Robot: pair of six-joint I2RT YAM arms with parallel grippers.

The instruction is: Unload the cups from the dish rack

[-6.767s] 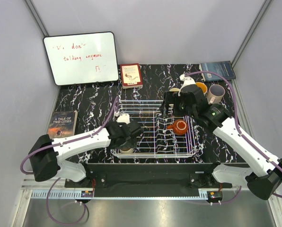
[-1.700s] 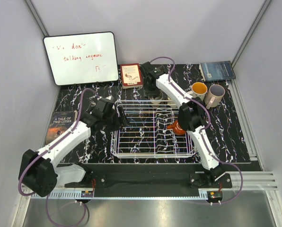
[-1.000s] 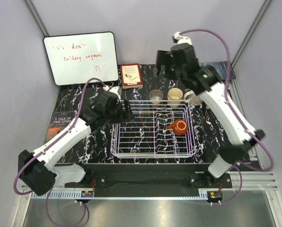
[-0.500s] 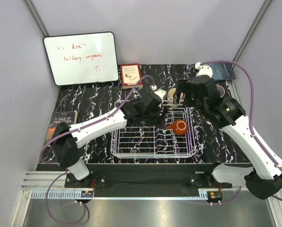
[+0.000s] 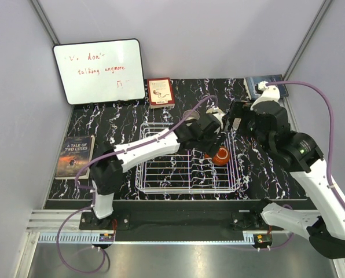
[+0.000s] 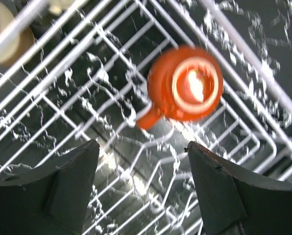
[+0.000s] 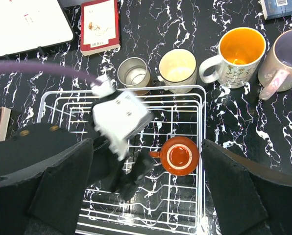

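Note:
The squat reddish-brown cup [image 7: 179, 155] stands upside down with its handle to the left, in the right half of the white wire dish rack [image 7: 201, 122]. My left gripper [image 6: 143, 178] hovers open over the rack floor. This cup [image 6: 190, 83] lies just beyond its fingertips, not between them. My right gripper [image 7: 146, 196] hangs open high above the rack and holds nothing. Behind the rack on the table stand a grey cup [image 7: 134, 73], a cream cup [image 7: 178, 68], an orange-lined mug [image 7: 239, 51] and a pinkish-beige mug [image 7: 283, 61]. The top view shows the reddish-brown cup [image 5: 221, 155] beside the left gripper [image 5: 210, 142].
The left arm [image 5: 152, 147] stretches across the rack's back half. A whiteboard [image 5: 99, 70] and a red book [image 5: 160, 92] stand at the back. One book [image 5: 75, 155] lies at the left and a blue book [image 5: 256, 87] at the back right.
The left arm has swung from the rack's back-left corner across to the reddish-brown cup. The right arm has risen from the back towards the right side.

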